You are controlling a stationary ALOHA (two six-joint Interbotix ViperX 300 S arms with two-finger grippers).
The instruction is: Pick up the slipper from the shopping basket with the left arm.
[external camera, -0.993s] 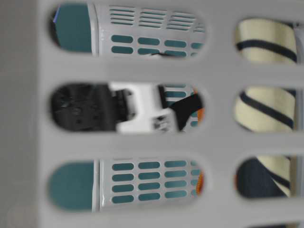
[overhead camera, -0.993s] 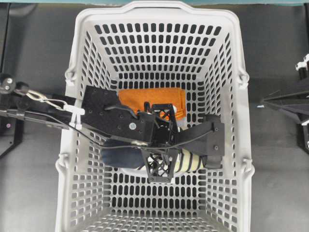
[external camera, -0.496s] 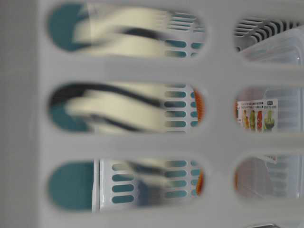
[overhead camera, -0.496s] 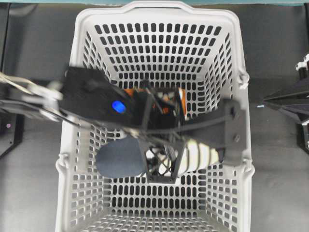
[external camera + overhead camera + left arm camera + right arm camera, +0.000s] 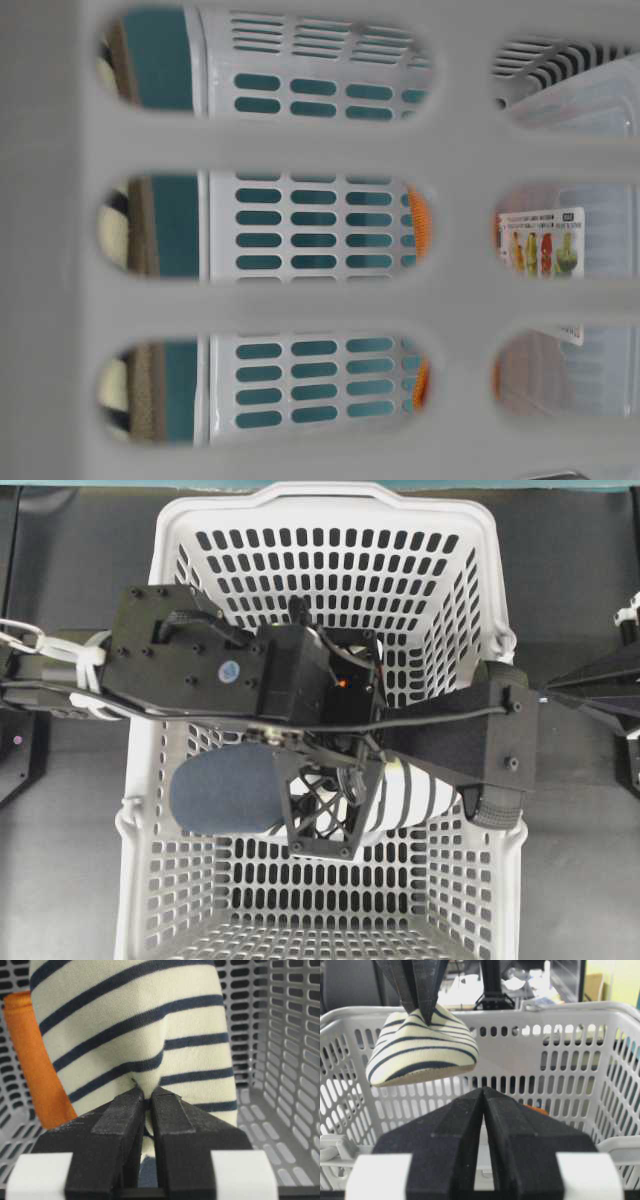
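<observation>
The slipper (image 5: pixel 225 792), with its navy toe and cream upper with navy stripes, hangs in the air inside the light-grey shopping basket (image 5: pixel 330 495). My left gripper (image 5: pixel 148 1092) is shut on a pinched fold of the striped upper (image 5: pixel 135 1025). In the right wrist view the slipper (image 5: pixel 420 1050) dangles at about rim height from the left gripper (image 5: pixel 422 1012). From overhead the left arm (image 5: pixel 220 670) reaches across the basket and covers the slipper's middle. My right gripper (image 5: pixel 483 1091) is shut on nothing, outside the basket's right wall.
A folded orange cloth (image 5: pixel 30 1060) lies on the basket floor behind the slipper, mostly hidden under the arm from overhead. The basket's slotted walls (image 5: pixel 280 1035) stand close all round. A clear plastic box with a label (image 5: pixel 540 240) sits inside the basket. Dark tabletop (image 5: pixel 70 580) surrounds it.
The left arm has risen with the slipper, lifting it off the basket floor towards the rim. The right arm has stayed where it was.
</observation>
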